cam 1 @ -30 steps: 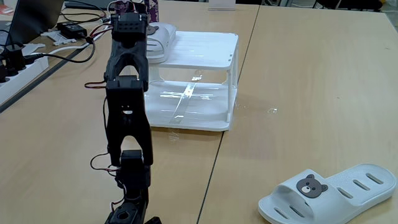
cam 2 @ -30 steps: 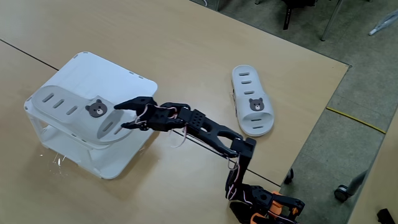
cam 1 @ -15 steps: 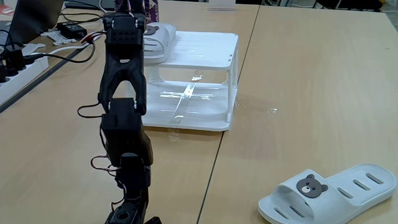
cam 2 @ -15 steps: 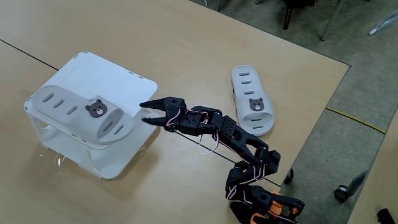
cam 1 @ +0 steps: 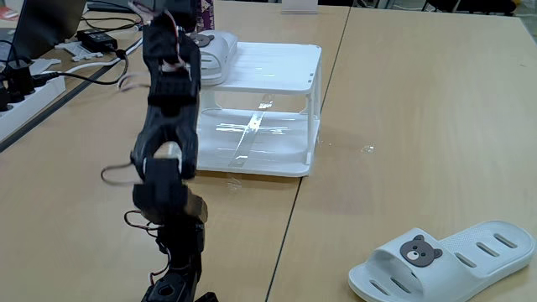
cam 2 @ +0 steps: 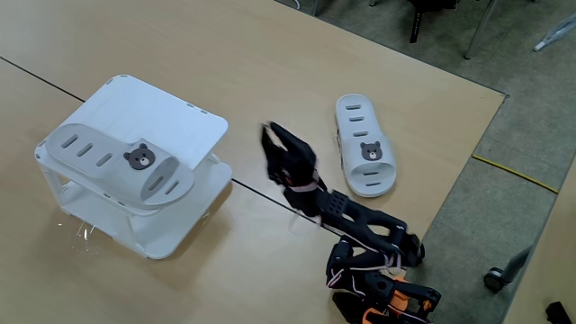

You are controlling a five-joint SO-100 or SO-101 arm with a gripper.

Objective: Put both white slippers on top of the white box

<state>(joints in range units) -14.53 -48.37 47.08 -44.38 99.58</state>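
One white slipper [cam 2: 121, 162] with a bear badge lies on the flat top of the white box [cam 2: 193, 121], along its near-left side in that fixed view. In the other fixed view this slipper [cam 1: 214, 50] sits at the far left corner of the white box [cam 1: 277, 67]. The second white slipper [cam 2: 364, 144] lies on the table to the right; from behind the arm it [cam 1: 445, 258] is at the lower right. My gripper [cam 2: 273, 130] hangs over bare table between box and second slipper, blurred by motion, jaws parted, holding nothing. The arm [cam 1: 168, 126] is blurred.
A power strip [cam 1: 21, 88], a black adapter [cam 1: 99, 39] and cables crowd the table's far left. A seam [cam 1: 294, 210] runs between two tabletops. The table edge [cam 2: 450, 207] drops to the floor just right of the second slipper.
My gripper has pulled away from the slipper on the box and swung right, toward the slipper on the table. The arm has folded back toward its base. Both slippers stay put.
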